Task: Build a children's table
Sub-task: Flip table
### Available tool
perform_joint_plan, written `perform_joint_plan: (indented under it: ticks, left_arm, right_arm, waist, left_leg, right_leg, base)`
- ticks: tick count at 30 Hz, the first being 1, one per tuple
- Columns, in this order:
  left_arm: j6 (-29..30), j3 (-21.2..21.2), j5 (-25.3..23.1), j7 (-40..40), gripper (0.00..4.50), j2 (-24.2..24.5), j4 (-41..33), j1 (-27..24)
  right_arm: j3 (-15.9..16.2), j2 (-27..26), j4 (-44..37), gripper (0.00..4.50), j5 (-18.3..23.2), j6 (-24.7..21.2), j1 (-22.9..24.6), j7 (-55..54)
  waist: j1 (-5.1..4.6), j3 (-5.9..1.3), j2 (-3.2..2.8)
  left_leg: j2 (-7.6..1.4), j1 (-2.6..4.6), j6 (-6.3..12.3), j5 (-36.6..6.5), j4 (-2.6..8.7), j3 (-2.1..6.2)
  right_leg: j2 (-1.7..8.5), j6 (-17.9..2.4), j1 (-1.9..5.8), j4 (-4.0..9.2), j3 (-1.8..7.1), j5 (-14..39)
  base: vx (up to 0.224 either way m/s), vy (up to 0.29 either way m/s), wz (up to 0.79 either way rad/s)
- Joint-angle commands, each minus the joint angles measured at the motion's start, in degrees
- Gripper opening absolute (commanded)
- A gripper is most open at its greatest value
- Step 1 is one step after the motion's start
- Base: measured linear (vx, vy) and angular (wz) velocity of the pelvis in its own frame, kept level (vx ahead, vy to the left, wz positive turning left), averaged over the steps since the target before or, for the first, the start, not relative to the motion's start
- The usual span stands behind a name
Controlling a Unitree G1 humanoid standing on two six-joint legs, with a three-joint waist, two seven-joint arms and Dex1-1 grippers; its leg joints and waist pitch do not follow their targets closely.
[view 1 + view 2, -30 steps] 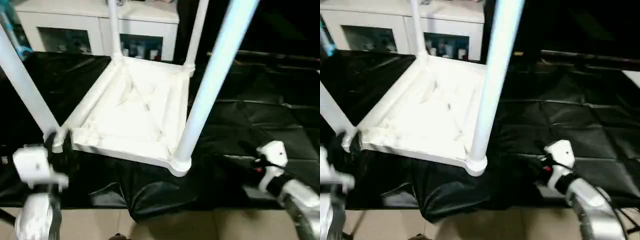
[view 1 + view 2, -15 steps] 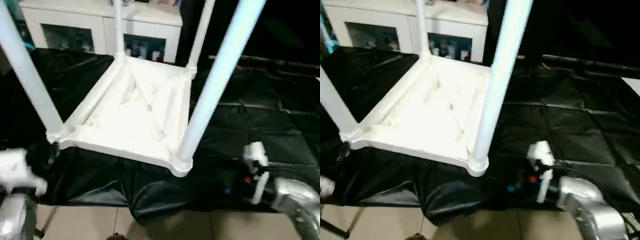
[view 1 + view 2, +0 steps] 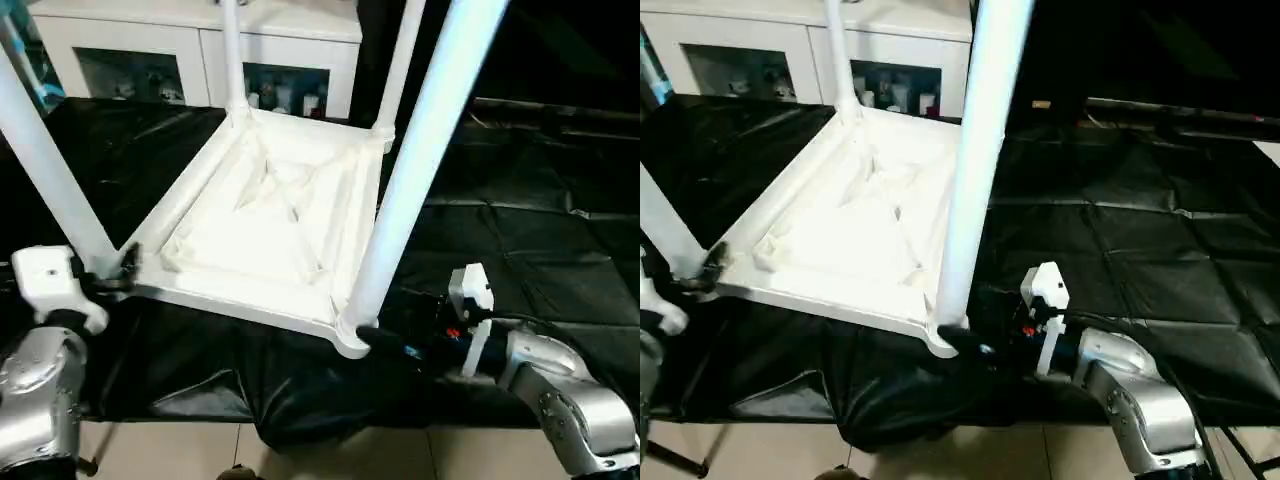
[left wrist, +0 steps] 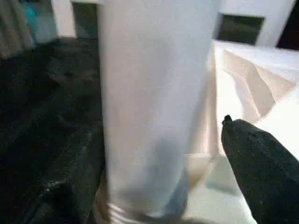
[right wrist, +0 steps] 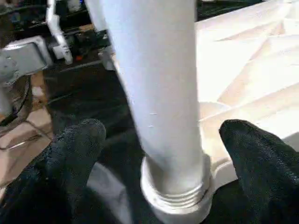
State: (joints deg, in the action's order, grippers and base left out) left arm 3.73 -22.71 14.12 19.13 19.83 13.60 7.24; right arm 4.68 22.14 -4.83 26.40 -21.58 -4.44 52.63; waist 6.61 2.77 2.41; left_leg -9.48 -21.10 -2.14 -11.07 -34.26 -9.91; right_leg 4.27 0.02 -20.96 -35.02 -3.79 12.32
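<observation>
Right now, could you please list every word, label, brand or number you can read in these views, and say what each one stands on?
None: no readable text on the tabletop, its legs or the black cover.
Items behind the cabinet glass doors are too small and blurred to read.

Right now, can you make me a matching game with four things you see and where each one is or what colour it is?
Things:
1. tabletop
2. right end effector
3. cabinet
4. black sheet

Places or states:
A. spread under the table
B. stands behind, with glass doors
C. lies upside down, legs pointing up
D. open, fingers on either side of the near right leg

Pairs: 1-C, 2-D, 3-B, 4-A
</observation>
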Motion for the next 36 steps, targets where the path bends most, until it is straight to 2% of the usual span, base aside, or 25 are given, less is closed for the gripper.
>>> perform_joint_plan:
  ticks: [1, 4, 5, 8, 10, 11, 13, 15, 18, 20, 21, 22, 24, 25, 26, 27, 28, 29, 30, 31, 33, 34, 35, 36]
  left_arm:
    - [1.72, 1.27, 0.73, 1.49, 4.41, 0.16, 0.88, -0.03]
    - [1.13, 1.65, 0.21, 1.9, 4.41, 0.52, 1.36, -0.18]
    - [1.44, 1.97, 0.6, 1.83, 4.41, 0.05, 0.19, -0.84]
    - [3.21, 3.09, 1.57, 1.21, 4.41, -2.21, -3.53, -2.94]
    - [3.85, 3.42, 1.93, 1.16, 4.41, -2.75, -4.39, -3.41]
    - [5.58, 4.77, 2.16, 0.7, 4.26, -4.28, -6.8, -4.68]
    - [6.14, 5.67, 1.94, 0.18, 4.15, -5.29, -7.78, -5.23]
    - [6.27, 6.58, 1.21, -0.66, 3.94, -6.19, -7.93, -5.33]
    - [6.69, 8.77, 0.61, -1.42, 3.73, -8.31, -7.54, -3.85]
    - [6.98, 8.99, 0.69, -1.43, 3.62, -8.59, -7.79, -3.67]
    - [8.03, 10.26, 0.94, -0.86, 3.51, -9.28, -8.57, -3.08]
    - [8.47, 10.72, 1.02, -0.69, 3.51, -9.48, -8.91, -2.91]
    - [9.15, 12.56, 0.22, -0.67, 3.33, -10.23, -8.87, -2.06]
    - [9.15, 12.56, 0.22, -0.67, 3.27, -10.23, -8.87, -2.06]
    - [9.22, 13.21, -0.09, -0.8, 3.21, -10.49, -8.56, -1.63]
    - [9.0, 13.93, -0.98, -1.57, 3.13, -10.98, -7.35, -0.61]
    - [8.67, 14.13, -1.55, -2.31, 3.05, -11.51, -5.88, 0.64]
    - [8.54, 14.16, -1.83, -2.67, 2.99, -11.74, -5.18, 1.24]
    - [8.34, 14.26, -2.22, -3.04, 2.99, -12.06, -4.14, 2.15]
    - [8.31, 14.7, -2.34, -2.69, 2.95, -12.3, -2.92, 3.35]
    - [8.14, 15.01, -2.51, -2.78, 2.9, -12.64, -1.8, 4.34]
    - [7.99, 15.02, -2.4, -2.77, 2.9, -12.86, -1.36, 4.73]
    - [7.79, 15.16, -2.35, -2.89, 2.89, -13.11, -0.8, 5.25]
    - [7.33, 15.26, -2.4, -3.02, 2.88, -13.4, -0.13, 5.83]
  right_arm:
    - [-1.99, 0.0, -0.48, 4.5, -0.09, 0.9, 0.5, -1.28]
    - [-2.66, 0.13, 0.19, 4.5, -0.54, 1.48, 0.91, -1.8]
    - [-3.41, 1.03, 0.72, 4.5, -1.09, 2.04, 1.49, -1.93]
    - [-5.25, 4.12, 2.1, 4.5, -1.95, 2.56, 2.67, -1.39]
    - [-5.55, 4.92, 2.46, 4.5, -2.24, 2.56, 2.87, -1.41]
    - [-6.8, 6.7, 2.67, 4.5, -2.29, 2.56, 3.67, -1.05]
    - [-7.84, 7.64, 2.71, 4.5, -2.08, 2.45, 4.25, -0.89]
    - [-8.81, 8.77, 3.15, 4.5, -2.34, 2.64, 4.79, -0.87]
    - [-11.67, 10.62, 2.99, 4.5, -2.66, 3.24, 6.64, -2.2]
    - [-11.89, 10.79, 2.64, 4.5, -2.49, 3.11, 6.96, -2.17]
    - [-12.25, 11.3, 0.75, 4.5, -1.27, 1.94, 8.42, -1.31]
    - [-12.36, 11.46, 0.1, 4.5, -0.83, 1.49, 8.9, -0.95]
    - [-11.52, 12.5, -3.45, 4.5, 1.46, -1.08, 11.67, 1.63]
    - [-11.52, 12.5, -3.45, 4.5, 1.46, -1.08, 11.67, 1.63]
    - [-11.02, 13.01, -4.71, 4.5, 2.24, -2.03, 12.73, 2.7]
    - [-10.01, 13.93, -6.34, 4.5, 2.89, -2.94, 14.85, 4.37]
    - [-9.31, 14.62, -7.14, 4.5, 2.63, -2.92, 16.54, 5.18]
    - [-9.06, 14.84, -7.35, 4.5, 2.31, -2.64, 17.19, 5.34]
    - [-9.21, 14.75, -7.36, 4.5, 1.82, -2.15, 17.76, 4.86]
    - [-10.46, 13.95, -7.26, 4.5, 1.92, -1.85, 17.71, 3.44]
    - [-11.55, 13.46, -7.32, 4.5, 2.47, -2.01, 16.73, 2.52]
    - [-11.72, 13.18, -7.58, 4.5, 2.95, -2.33, 16.28, 2.27]
    - [-11.81, 12.75, -7.71, 4.5, 3.23, -2.53, 15.59, 1.94]
    - [-11.24, 11.67, -7.35, 4.5, 2.39, -1.54, 14.32, 0.64]
  waist:
    - [0.18, -2.84, -0.56]
    - [0.25, -2.58, -0.26]
    - [0.36, -2.51, -0.45]
    - [0.56, -2.47, -0.29]
    - [0.74, -2.48, -0.07]
    - [0.69, -2.45, 0.14]
    - [1.25, -2.28, 0.19]
    - [1.75, -2.26, 0.27]
    - [2.08, -2.22, -0.32]
    - [2.14, -2.16, -0.18]
    - [2.15, -2.04, -0.39]
    - [2.35, -2.05, -0.22]
    - [2.58, -2.03, -0.37]
    - [2.73, -2.02, -0.35]
    - [2.37, -1.93, -0.47]
    - [2.47, -2.06, -0.56]
    - [2.97, -1.89, -0.81]
    - [2.86, -1.56, -0.64]
    - [2.68, -1.62, -0.93]
    - [2.48, -1.76, -1.21]
    - [1.88, -1.96, -0.88]
    - [1.88, -1.96, -0.88]
    - [1.58, -1.92, -1.27]
    - [1.44, -1.93, -1.16]
  left_leg:
    - [-4.34, 1.07, 0.0, -12.95, 5.19, 1.82]
    - [-4.42, 1.07, -0.35, -15.2, 5.43, 1.79]
    - [-4.47, 1.15, -0.79, -16.36, 5.56, 1.87]
    - [-4.63, 1.26, -1.52, -17.27, 5.61, 1.77]
    - [-4.49, 1.19, -1.13, -16.97, 5.49, 1.66]
    - [-4.46, 1.16, -0.97, -16.94, 5.44, 1.57]
    - [-4.52, 1.06, -0.16, -16.81, 5.39, 1.56]
    - [-4.51, 1.44, 0.1, -16.89, 5.23, 1.39]
    - [-4.58, 1.51, -0.48, -17.67, 5.39, 1.54]
    - [-4.58, 1.57, -0.61, -18.2, 5.38, 1.48]
    - [-4.57, 1.72, -1.03, -20.01, 5.5, 1.51]
    - [-4.54, 1.76, -0.98, -20.59, 5.48, 1.59]
    - [-4.61, 1.62, -0.49, -20.52, 5.5, 1.71]
    - [-4.67, 1.76, -0.41, -20.59, 5.44, 1.69]
    - [-4.55, 1.38, -0.5, -20.62, 5.61, 1.84]
    - [-4.61, 1.3, -0.45, -20.03, 5.61, 1.86]
    - [-4.82, 1.98, -0.31, -20.66, 5.44, 1.64]
    - [-4.6, 2.49, -0.73, -23.32, 5.32, 1.5]
    - [-4.57, 2.21, -1.01, -23.54, 5.47, 1.71]
    - [-4.57, 1.63, -1.42, -22.84, 5.68, 2.08]
    - [-4.57, 1.08, -1.26, -20.58, 5.74, 2.22]
    - [-4.57, 1.08, -1.26, -20.58, 5.74, 2.22]
    - [-4.48, 1.45, -1.15, -21.16, 5.51, 2.04]
    - [-4.47, 1.37, -1.11, -21.12, 5.51, 2.06]
  right_leg:
    - [4.93, -11.55, 1.33, 3.57, 3.11, 3.26]
    - [5.07, -10.71, 1.25, 4.08, 3.2, 7.99]
    - [5.15, -10.19, 1.13, 4.26, 3.24, 9.85]
    - [5.13, -9.91, 1.12, 4.35, 3.34, 10.28]
    - [5.16, -9.96, 1.12, 4.45, 3.35, 10.31]
    - [5.12, -9.92, 1.14, 4.46, 3.36, 10.57]
    - [5.34, -9.15, 1.18, 4.84, 3.47, 13.07]
    - [5.1, -8.55, 0.82, 5.1, 3.52, 14.08]
    - [5.07, -7.29, 0.75, 5.44, 3.47, 16.32]
    - [4.99, -7.12, 0.68, 5.58, 3.48, 16.63]
    - [4.88, -7.08, 0.57, 5.76, 3.52, 17.12]
    - [4.96, -6.88, 0.68, 5.79, 3.51, 17.64]
    - [5.04, -6.31, 0.81, 5.97, 3.51, 18.47]
    - [5.12, -6.26, 0.65, 6.0, 3.58, 18.68]
    - [5.18, -6.38, 0.83, 5.96, 3.46, 19.61]
    - [5.1, -5.97, 1.0, 6.01, 3.43, 19.46]
    - [5.0, -5.59, 0.36, 6.37, 3.69, 19.17]
    - [5.1, -5.59, -0.06, 6.86, 3.68, 22.48]
    - [5.31, -5.66, 0.26, 6.78, 3.61, 23.45]
    - [5.45, -5.16, 0.79, 6.69, 3.33, 24.4]
    - [5.38, -4.99, 1.18, 6.4, 3.16, 22.15]
    - [5.38, -4.99, 1.18, 6.4, 3.16, 22.15]
    - [5.38, -5.35, 0.81, 6.57, 3.25, 22.88]
    - [5.41, -5.4, 0.89, 6.61, 3.22, 23.14]
  base:
    - [0.0, 0.0, 0.0]
    - [0.0, 0.0, 0.0]
    - [0.0, 0.0, 0.0]
    - [0.0, 0.0, 0.0]
    - [0.0, 0.0, 0.0]
    - [0.0, 0.0, 0.0]
    - [0.0, 0.0, 0.0]
    - [0.0, 0.0, 0.0]
    - [0.0, 0.0, 0.0]
    - [0.0, 0.0, 0.0]
    - [0.0, 0.0, 0.0]
    - [0.0, 0.0, 0.0]
    - [0.0, 0.0, 0.0]
    - [0.0, 0.0, 0.0]
    - [0.0, 0.0, 0.0]
    - [0.0, 0.0, 0.0]
    - [0.0, 0.0, 0.0]
    - [-0.008, -0.009, 0.18]
    - [-0.008, -0.009, 0.18]
    - [0.0, 0.0, 0.0]
    - [0.0, 0.0, 0.0]
    - [0.0, 0.0, 0.0]
    - [0.0, 0.0, 0.0]
    - [0.0, 0.0, 0.0]
